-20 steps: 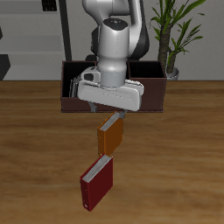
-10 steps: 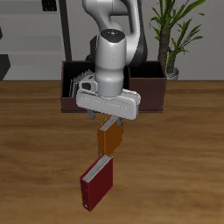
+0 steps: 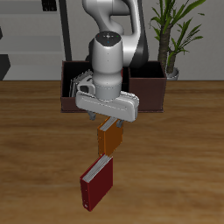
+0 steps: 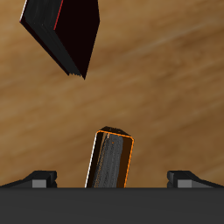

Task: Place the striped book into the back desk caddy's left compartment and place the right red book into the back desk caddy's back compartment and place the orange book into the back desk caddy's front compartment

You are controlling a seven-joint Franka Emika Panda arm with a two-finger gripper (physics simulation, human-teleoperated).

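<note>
Two books lie on the table in the exterior view. The orange book (image 3: pixel 110 137) is just under my gripper (image 3: pixel 109 122), between it and the red book (image 3: pixel 97 182), which sits nearer the table's front edge. The back desk caddy (image 3: pixel 150 91) is behind my arm, mostly hidden by it. At one end of the caddy something pale and grey stands upright, prob. the striped book (image 3: pixel 70 87), but it's too small to be sure. My pincer hangs low over the orange book's far end. The fingertips show below the hand's body, so from here I can tell they're spread apart.

Wrist view: the orange book (image 4: pixel 109 160) shows between my two fingertips (image 4: pixel 40 178), with clear wood either side. So the pincer is wide and holds nothing. The red book (image 4: pixel 63 33) lies well apart from it.

My read: the step in hand is the orange book pickup, approach phase. Next: drop straight down, keep the book centred btwn the pads, close on it, then lift and carry to the caddy's front compartment. The book looks a bit skewed to my fingers, so a small wrist turn first may help.
</note>
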